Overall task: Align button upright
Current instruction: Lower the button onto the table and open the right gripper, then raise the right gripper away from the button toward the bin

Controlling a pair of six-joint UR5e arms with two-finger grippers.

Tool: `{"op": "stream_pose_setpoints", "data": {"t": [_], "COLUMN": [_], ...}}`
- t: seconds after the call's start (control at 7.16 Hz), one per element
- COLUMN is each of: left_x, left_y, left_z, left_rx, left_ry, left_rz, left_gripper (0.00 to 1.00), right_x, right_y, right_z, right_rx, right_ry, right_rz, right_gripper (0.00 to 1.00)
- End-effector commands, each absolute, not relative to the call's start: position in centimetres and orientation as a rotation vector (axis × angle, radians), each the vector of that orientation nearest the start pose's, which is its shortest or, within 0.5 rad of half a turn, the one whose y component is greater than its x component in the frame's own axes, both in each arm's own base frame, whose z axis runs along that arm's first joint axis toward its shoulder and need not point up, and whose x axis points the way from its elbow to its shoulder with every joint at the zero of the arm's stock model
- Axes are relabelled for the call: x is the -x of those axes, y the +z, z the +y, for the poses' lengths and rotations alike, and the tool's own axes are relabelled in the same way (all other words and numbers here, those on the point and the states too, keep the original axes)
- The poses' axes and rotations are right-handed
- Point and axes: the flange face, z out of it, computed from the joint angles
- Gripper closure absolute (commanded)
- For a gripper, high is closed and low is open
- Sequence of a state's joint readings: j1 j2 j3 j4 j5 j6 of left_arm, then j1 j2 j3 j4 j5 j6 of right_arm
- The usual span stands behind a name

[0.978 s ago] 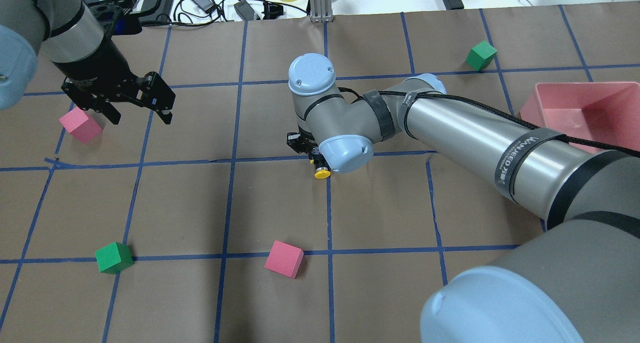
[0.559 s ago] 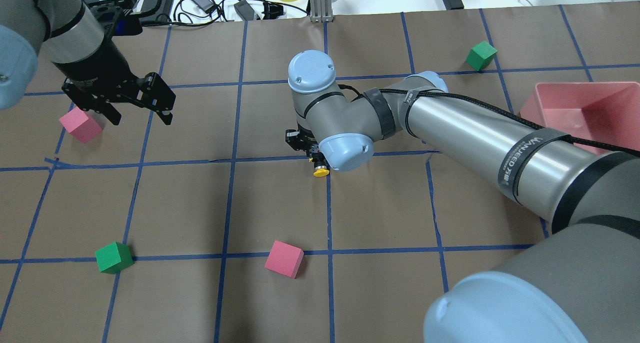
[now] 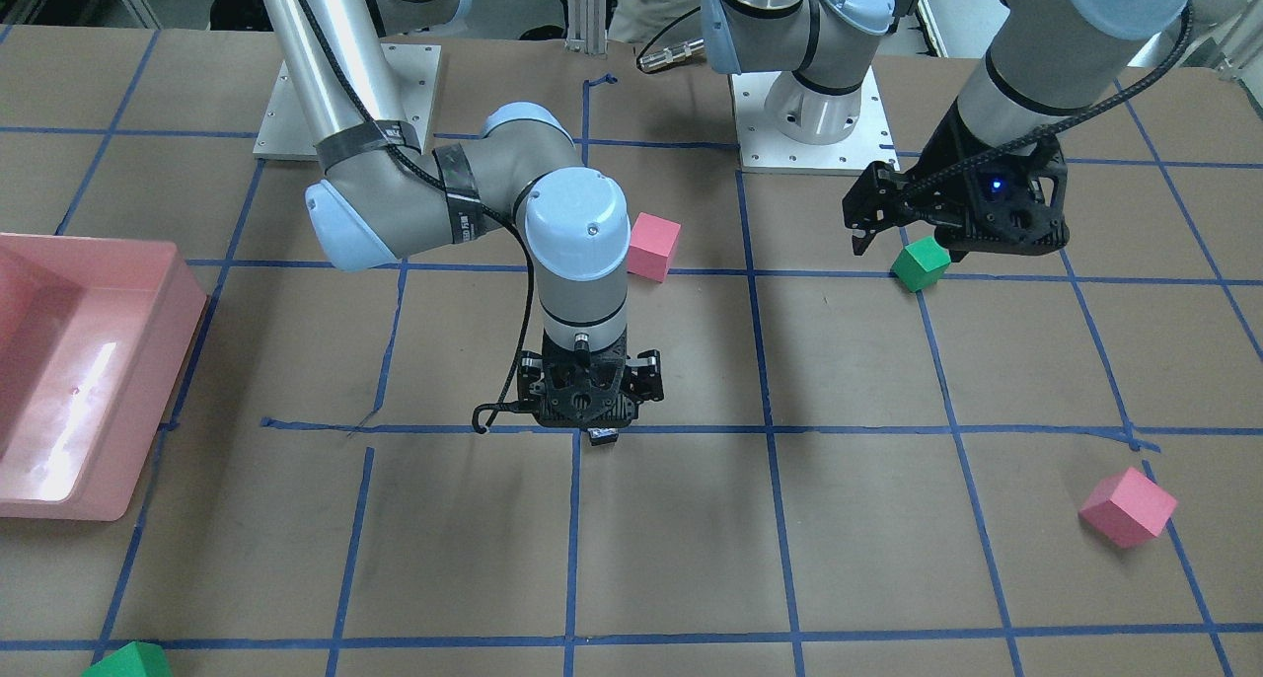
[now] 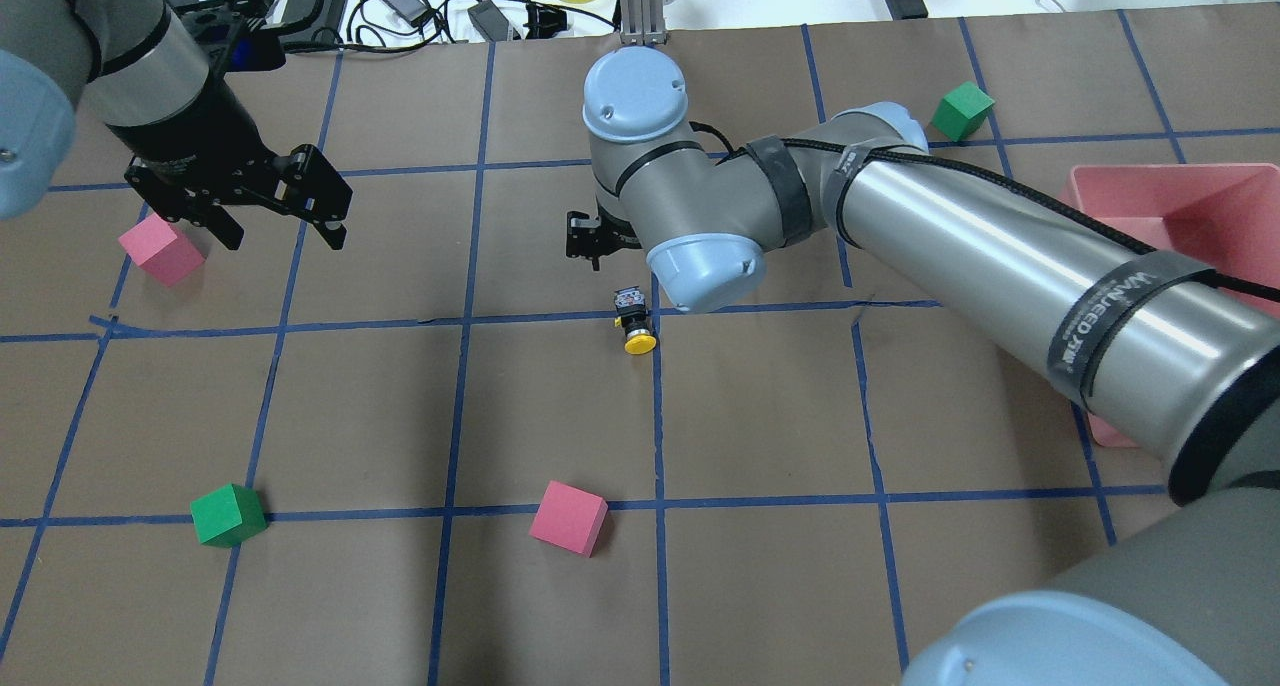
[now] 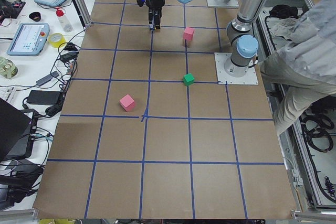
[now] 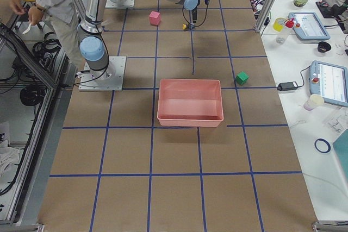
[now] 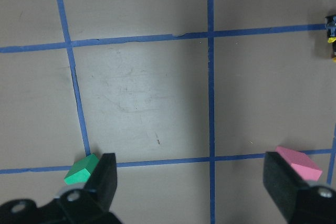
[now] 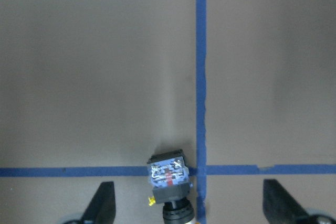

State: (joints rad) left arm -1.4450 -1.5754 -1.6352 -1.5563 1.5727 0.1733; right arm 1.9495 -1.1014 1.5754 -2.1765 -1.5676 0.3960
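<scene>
The button (image 4: 634,326) lies on its side on the brown paper by a blue tape crossing, its yellow cap (image 4: 640,343) toward the robot. The right wrist view shows its blue-faced base block (image 8: 168,171) facing the camera, between the two fingers. My right gripper (image 8: 190,205) is open and hangs above the button without touching it; in the front-facing view it (image 3: 592,415) covers most of the button. My left gripper (image 4: 280,234) is open and empty, well off to the left, above bare paper.
A pink cube (image 4: 568,518) and a green cube (image 4: 228,515) lie nearer the robot. Another green cube (image 4: 962,111) sits far right. A pink bin (image 4: 1150,171) stands at the right edge. Cables and boxes line the far table edge.
My right arm has risen and drawn back from the button, which now shows in full and lies where it was. The left arm has not moved.
</scene>
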Motion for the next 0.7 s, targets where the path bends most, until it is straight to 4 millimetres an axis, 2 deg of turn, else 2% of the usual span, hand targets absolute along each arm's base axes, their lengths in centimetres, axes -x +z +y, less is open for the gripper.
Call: {"op": "stream_pose_setpoints", "data": {"t": [0.0, 0.14, 0.28, 0.42, 0.56], "left_x": [7.1, 7.2, 7.3, 7.3, 7.2], "left_y": [45.8, 45.1, 45.3, 45.0, 45.3], "left_z": [-49.9, -50.4, -50.4, -50.4, -50.4], "left_rx": [-0.084, -0.089, -0.092, -0.075, -0.084], "left_ry": [0.087, 0.103, 0.093, 0.107, 0.093], "left_rz": [3.145, 3.158, 3.160, 3.163, 3.151], "left_gripper": [0.00, 0.00, 0.00, 0.00, 0.00], "right_x": [-27.1, -20.5, -14.5, -12.2, -11.5], "right_y": [36.9, 43.8, 49.0, 51.5, 52.4], "right_z": [-56.4, -55.6, -53.7, -52.1, -51.5], "right_rx": [0.036, 0.077, 0.029, 0.086, 0.075], "right_ry": [-0.063, -0.109, -0.042, -0.012, -0.039], "right_rz": [3.129, 3.129, 3.141, 3.141, 3.136], "right_gripper": [0.00, 0.00, 0.00, 0.00, 0.00]}}
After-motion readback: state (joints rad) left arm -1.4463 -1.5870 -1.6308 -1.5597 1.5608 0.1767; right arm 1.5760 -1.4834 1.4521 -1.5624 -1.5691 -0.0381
